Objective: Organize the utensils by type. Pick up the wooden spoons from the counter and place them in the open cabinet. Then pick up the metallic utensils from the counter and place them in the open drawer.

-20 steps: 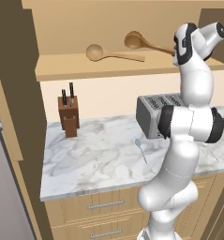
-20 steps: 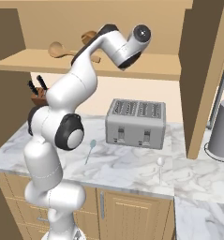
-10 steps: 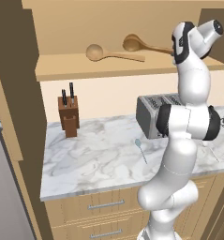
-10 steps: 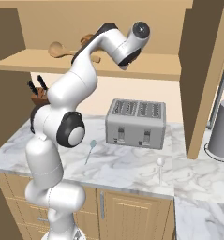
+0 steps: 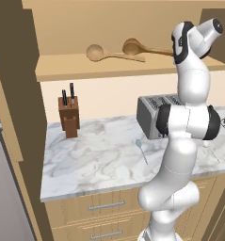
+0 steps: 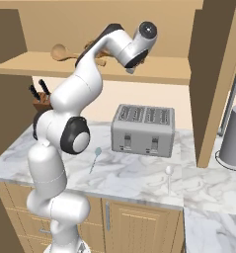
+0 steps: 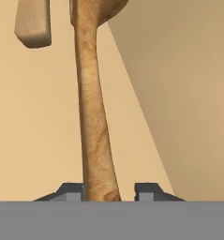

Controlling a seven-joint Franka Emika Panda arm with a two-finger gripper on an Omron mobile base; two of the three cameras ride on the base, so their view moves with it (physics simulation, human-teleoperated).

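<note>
Two light-brown wooden spoons (image 5: 132,49) lie on the tan shelf of the open cabinet (image 5: 52,70); the handle between the dark fingertips (image 7: 70,191) shows orange-brown grain. Far below the pincer, the counter (image 5: 95,160) is white-and-grey marble, with a silver-grey toaster (image 6: 143,129) and a bluish utensil (image 6: 96,155).

Kitchen, rendered: marbled stone table (image 5: 100,160) over wooden drawer fronts (image 5: 104,207); toaster (image 6: 143,129) at 12 o'clock; knife block (image 5: 69,116) at 10 o'clock; open cabinet (image 5: 76,70) above, two wooden spoons (image 5: 115,52) on its shelf.
</note>
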